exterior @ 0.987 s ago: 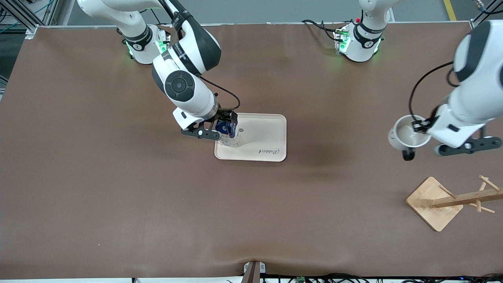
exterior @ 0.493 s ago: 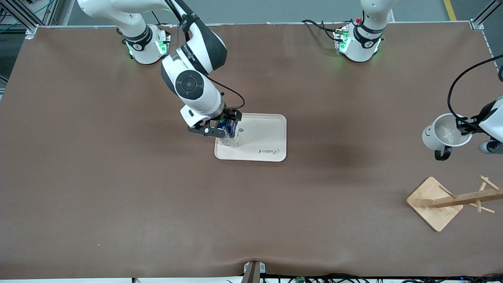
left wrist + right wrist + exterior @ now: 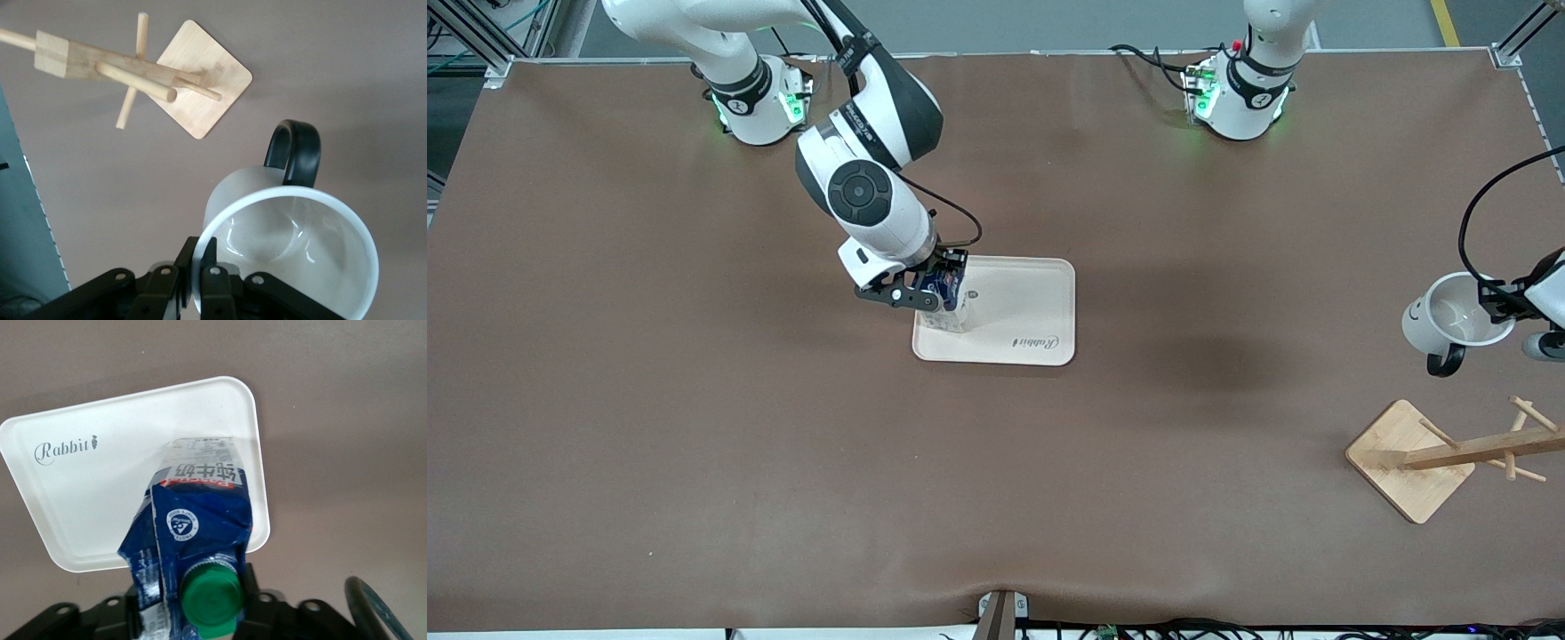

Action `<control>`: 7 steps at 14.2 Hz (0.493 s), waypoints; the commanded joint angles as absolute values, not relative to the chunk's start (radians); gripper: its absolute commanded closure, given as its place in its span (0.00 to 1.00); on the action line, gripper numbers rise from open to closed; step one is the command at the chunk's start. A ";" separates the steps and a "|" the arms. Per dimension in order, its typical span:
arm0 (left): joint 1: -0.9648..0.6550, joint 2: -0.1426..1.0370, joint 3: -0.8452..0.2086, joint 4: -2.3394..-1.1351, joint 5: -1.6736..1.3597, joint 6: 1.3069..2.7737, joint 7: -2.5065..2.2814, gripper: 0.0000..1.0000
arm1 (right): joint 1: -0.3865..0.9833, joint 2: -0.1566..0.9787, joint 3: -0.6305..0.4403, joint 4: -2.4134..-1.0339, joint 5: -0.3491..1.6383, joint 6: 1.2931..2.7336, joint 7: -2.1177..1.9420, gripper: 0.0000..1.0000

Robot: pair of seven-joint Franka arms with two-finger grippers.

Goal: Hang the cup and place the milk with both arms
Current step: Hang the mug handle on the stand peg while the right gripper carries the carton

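1. Front view: the left gripper (image 3: pixel 1513 307) has carried the cup (image 3: pixel 1456 322) from a spot over the bare surface (image 3: pixel 694 444) toward the left arm's end. It now hangs over the surface close to the wooden rack (image 3: pixel 1449 453) and nearer to it than a second ago.
2. Left wrist view: the left jaws are pressed together on the cup's rim (image 3: pixel 203 257). The cup's black handle (image 3: pixel 293 152) points toward the rack's pegs (image 3: pixel 137 79), with clear air between them.
3. Front view: the right gripper (image 3: pixel 938 295) has shifted only slightly over the tray (image 3: pixel 1040 307). It stays at the tray corner toward the right arm's end of the surface.
4. Right wrist view: the milk (image 3: pixel 193 540) stands on the tray (image 3: pixel 100 493) near that corner, and the right jaws have just drawn in against it, where a second ago they stood spread. They are judged to be pinching the carton.
5. Judgement: the milk is at its place but not released. The cup is not yet hung; the handle must still be lined up with a peg.
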State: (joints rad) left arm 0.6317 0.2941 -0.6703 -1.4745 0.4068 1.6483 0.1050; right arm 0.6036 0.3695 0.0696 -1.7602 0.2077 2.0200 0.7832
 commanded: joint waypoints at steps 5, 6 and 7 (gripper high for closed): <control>0.693 0.304 -0.678 -1.460 0.420 1.692 0.255 1.00 | 0.566 0.322 0.048 -1.645 0.199 1.818 0.793 1.00; 0.706 0.305 -0.678 -1.460 0.417 1.703 0.256 1.00 | 0.549 0.312 0.045 -1.625 0.172 1.763 0.790 1.00; 0.709 0.310 -0.678 -1.460 0.407 1.709 0.256 1.00 | 0.534 0.292 0.044 -1.615 0.111 1.723 0.792 1.00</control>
